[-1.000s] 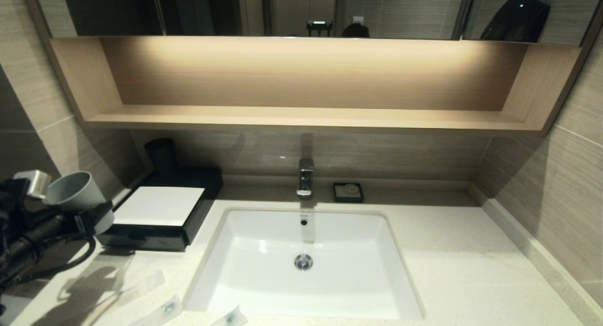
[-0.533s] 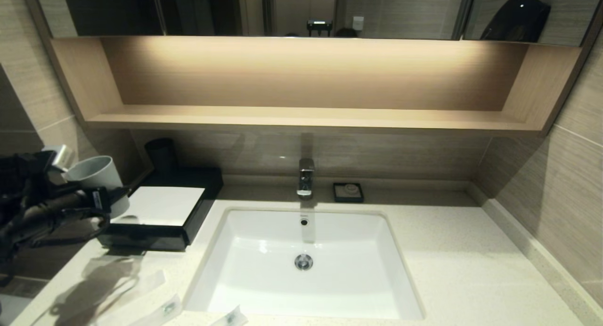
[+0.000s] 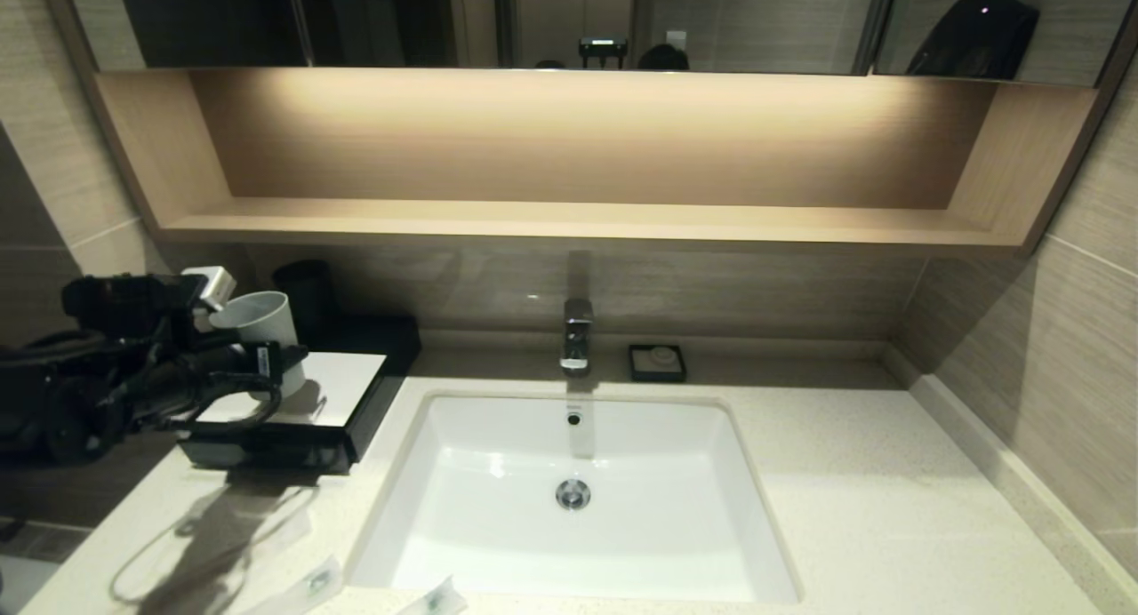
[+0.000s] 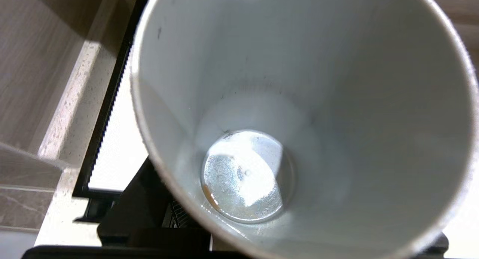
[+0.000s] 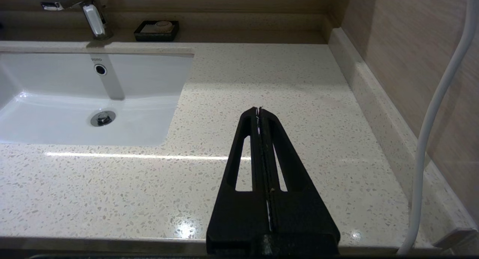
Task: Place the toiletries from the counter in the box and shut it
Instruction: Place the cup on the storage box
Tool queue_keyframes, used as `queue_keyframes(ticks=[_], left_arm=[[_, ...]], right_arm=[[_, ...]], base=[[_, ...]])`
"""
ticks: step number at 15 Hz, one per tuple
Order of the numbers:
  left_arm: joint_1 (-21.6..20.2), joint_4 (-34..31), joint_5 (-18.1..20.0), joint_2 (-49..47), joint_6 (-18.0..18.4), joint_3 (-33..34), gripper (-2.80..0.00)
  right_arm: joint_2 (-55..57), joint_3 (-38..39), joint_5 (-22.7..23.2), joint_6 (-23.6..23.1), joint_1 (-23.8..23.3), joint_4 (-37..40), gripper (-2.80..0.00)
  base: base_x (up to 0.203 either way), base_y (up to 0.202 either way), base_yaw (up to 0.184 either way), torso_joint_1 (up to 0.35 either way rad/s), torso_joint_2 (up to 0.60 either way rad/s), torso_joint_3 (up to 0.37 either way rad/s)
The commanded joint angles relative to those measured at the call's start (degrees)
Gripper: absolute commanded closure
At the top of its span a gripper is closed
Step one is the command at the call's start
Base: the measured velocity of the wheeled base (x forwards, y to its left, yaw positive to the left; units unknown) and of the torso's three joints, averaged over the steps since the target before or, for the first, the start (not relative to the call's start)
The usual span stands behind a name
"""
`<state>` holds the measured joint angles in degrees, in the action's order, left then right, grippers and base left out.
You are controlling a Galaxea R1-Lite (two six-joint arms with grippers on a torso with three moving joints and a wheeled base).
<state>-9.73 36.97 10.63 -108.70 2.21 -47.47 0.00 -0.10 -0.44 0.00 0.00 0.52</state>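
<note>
- Toiletries, slim translucent plastic-wrapped packets with whitish contents [image 3: 313, 582], are lying on the near left stretch of the cream speckled stone tabletop [image 3: 853, 473], just in front of the inset white rectangular basin [image 3: 498, 508]; another packet [image 3: 436, 599] is showing at the very front edge.
- Sitting well behind them at the back left is the low black rectangular box with the flat white top panel [image 3: 333, 388], and its front drawer looks pushed in.
- Hanging over that white panel is the left pincer [image 3: 267, 366], clenched around a pale grey plastic cup [image 3: 262, 331]; in its wrist view the cup's empty inside [image 4: 299, 120] is filling nearly everything, with the box's black edge [image 4: 108, 113] below.
- Off on the other side, the right pincer [image 5: 259, 111] is hovering above bare tabletop right of the basin, its fingers pressed together and holding nothing.
- My reading: the cup is being dealt with first, either cleared off the box or set down, so none of the packing has started.
- What comes next, I'd judge, is parking the cup somewhere safe, pulling the drawer out, then pinching those thin, slippery packets off the flat stone one at a time.
- A small black square soap dish [image 3: 657, 363] and a chrome tap [image 3: 576, 335] are standing behind the basin, out of the way.
</note>
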Motion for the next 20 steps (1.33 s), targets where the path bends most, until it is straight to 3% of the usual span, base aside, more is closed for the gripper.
queue_keyframes(ticks=[1, 20], left_arm=[[0.21, 0.07, -0.08, -3.13, -0.01, -3.05, 0.00], [1.29, 0.13, -0.26, -12.20, -1.15, -11.98, 0.00]], right_arm=[[0.00, 0.01, 0.00, 0.00, 0.00, 0.00, 0.00], [0.00, 0.01, 0.00, 0.00, 0.00, 0.00, 0.00]], base=[[0.000, 0.000, 0.000, 0.000, 0.00, 0.000], [0.000, 0.000, 0.000, 0.000, 0.00, 0.000]])
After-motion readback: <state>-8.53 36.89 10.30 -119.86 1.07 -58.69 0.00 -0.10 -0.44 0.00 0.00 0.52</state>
